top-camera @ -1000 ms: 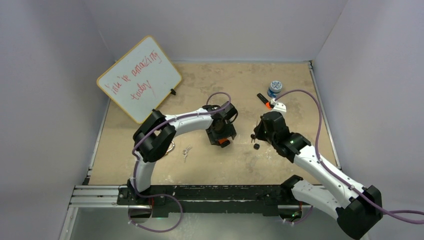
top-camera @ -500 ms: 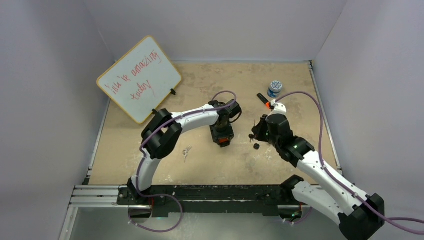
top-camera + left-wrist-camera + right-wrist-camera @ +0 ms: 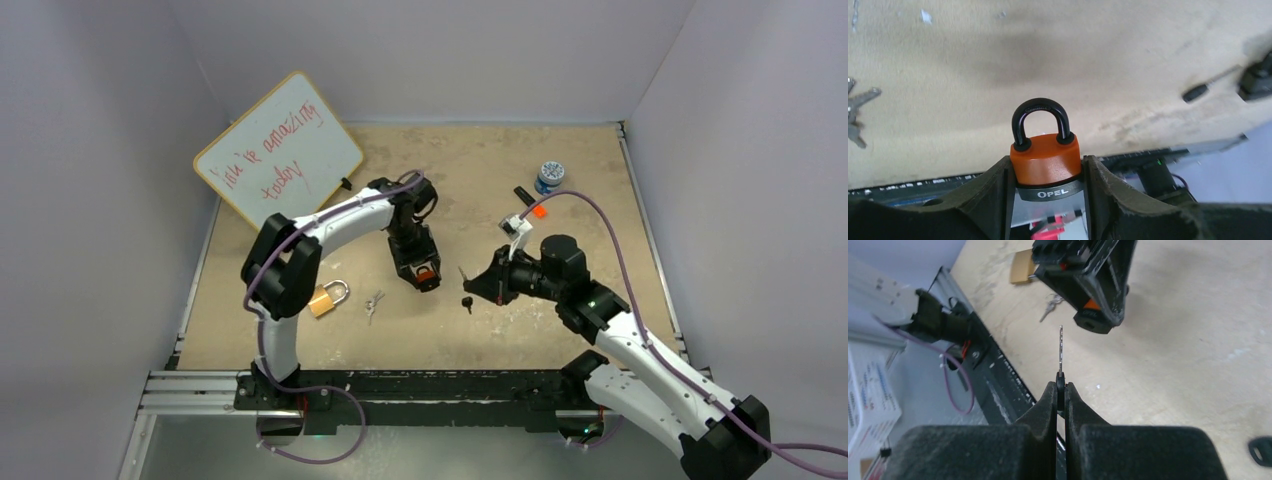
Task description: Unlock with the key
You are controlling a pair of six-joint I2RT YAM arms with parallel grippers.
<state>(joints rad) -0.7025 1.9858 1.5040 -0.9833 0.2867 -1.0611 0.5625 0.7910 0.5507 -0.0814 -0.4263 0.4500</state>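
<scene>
Top external view: the table (image 3: 480, 170) fills the middle of the frame, and both arms reach in from the bottom edge to meet near its centre.
Whiteboard (image 3: 278, 158): leans at upper left, well apart from the work, and seems to have no part in the task.
Left gripper (image 3: 425, 275): at frame centre, narrowed onto the sides of the orange padlock (image 3: 1045, 160), which is held off the table and steadied for the other arm.
Right gripper (image 3: 1060, 390): right of centre in the top view, pressed tight on the head of the key (image 3: 1060, 350). The blade juts straight ahead of the fingertips like a tool.
Orange padlock, detail: in the left wrist view its black shackle is closed and points away from the palm. The keyhole shows in the right wrist view.
Brass padlock (image 3: 325, 297): lies flat at lower left of centre, probably a spare.
Key, detail: in the right wrist view the tip aims up-frame at the held lock, near it but apart.
Spare keys (image 3: 374, 302): on the table between the two padlocks.
Step, as judged: lining the blade up with the lock, with insertion not yet done.
</scene>
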